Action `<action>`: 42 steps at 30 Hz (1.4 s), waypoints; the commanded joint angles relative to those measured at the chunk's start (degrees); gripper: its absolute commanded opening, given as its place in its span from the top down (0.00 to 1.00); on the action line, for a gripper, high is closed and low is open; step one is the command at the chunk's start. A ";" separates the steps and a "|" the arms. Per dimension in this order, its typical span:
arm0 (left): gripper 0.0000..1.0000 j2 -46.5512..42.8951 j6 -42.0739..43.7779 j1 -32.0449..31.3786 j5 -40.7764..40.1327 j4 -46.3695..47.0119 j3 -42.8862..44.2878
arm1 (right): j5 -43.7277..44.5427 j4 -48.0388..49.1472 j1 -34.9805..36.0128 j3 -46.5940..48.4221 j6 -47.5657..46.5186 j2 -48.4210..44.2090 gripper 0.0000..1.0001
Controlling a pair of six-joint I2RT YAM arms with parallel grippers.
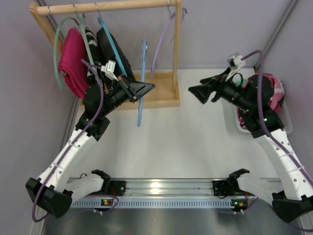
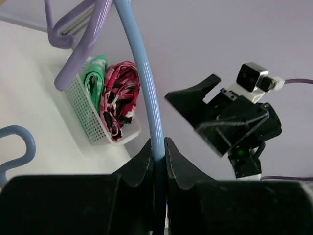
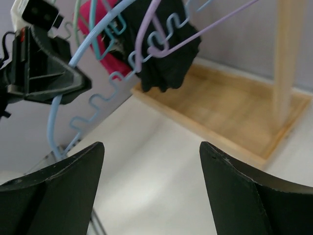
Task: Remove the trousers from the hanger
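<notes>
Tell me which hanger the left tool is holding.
The light-blue hanger: the left tool is shut on its arm. The lilac hanger and teal-green hangers hang on the wooden rack, ungripped.

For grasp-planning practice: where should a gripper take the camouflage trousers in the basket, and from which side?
Probably pinch the trousers by the bunched folds above the rim, coming through the open top of the basket; its perforated walls block the sides.

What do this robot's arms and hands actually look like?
The left arm and right arm have white lower segments, black joints and black upper parts. A purple cable runs along each. The left hand and right hand are black, with two wedge-shaped fingers and a small white camera.
</notes>
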 commanded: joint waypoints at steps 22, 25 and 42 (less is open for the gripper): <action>1.00 4.11 -3.55 0.25 -1.61 6.96 8.89 | 17.46 20.00 37.45 7.53 11.30 19.33 0.36; 1.00 3.50 -3.55 0.34 -1.96 6.96 8.45 | 17.99 20.00 37.89 8.85 11.82 20.92 0.44; 0.57 -1.51 -2.76 4.29 -3.46 5.91 4.76 | 20.80 18.25 38.86 14.48 17.89 22.59 1.00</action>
